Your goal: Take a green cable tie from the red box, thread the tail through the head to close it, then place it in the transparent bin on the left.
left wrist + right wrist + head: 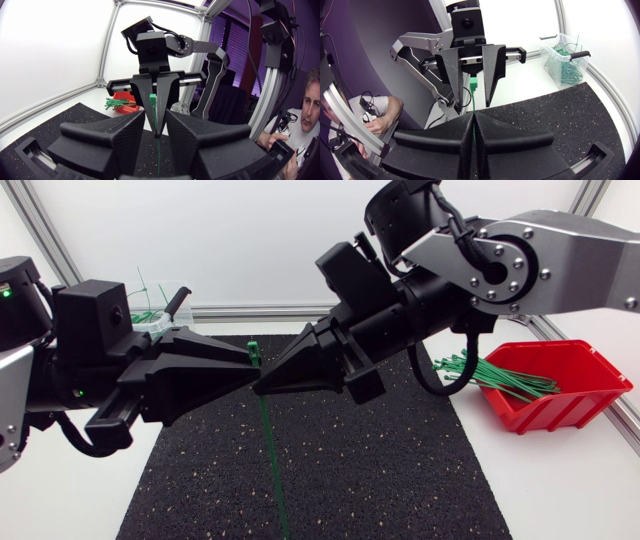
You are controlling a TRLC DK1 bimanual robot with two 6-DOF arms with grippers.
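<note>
Nearest, over the front part of the black speckled mat (pixel 400 470): lower stretch of a green cable tie (pixel 268 450), a single straight strap, not closed into a loop, running up from there toward the mat's middle.

Higher on that strap, above the mat and somewhat left of its middle: right gripper (pixel 258 387), reaching in from the mat's right side. Fingers pressed together, strap pinched in the seam between them, as seen in the right wrist view.

Just beyond, almost tip to tip with it and coming from the mat's left side: left gripper (pixel 254 367). Fingers a narrow gap apart, strap running through that gap; contact with either finger not discernible.

Poking up past both sets of fingertips: the tie's square head (pixel 253 352). Both grippers held above the mat, not resting on it.

Off the mat's right edge, toward its far corner: red box (pixel 585 405) on the white table (pixel 570 490), with a loose bundle of green ties (pixel 495 377) sticking out over its rim toward the mat.

Farthest, past the mat's far left corner and partly behind the left arm: transparent bin (pixel 548 47), with a tangle of green ties (pixel 566 67) inside and a black handle-like bar (pixel 580 55) at its rim.
</note>
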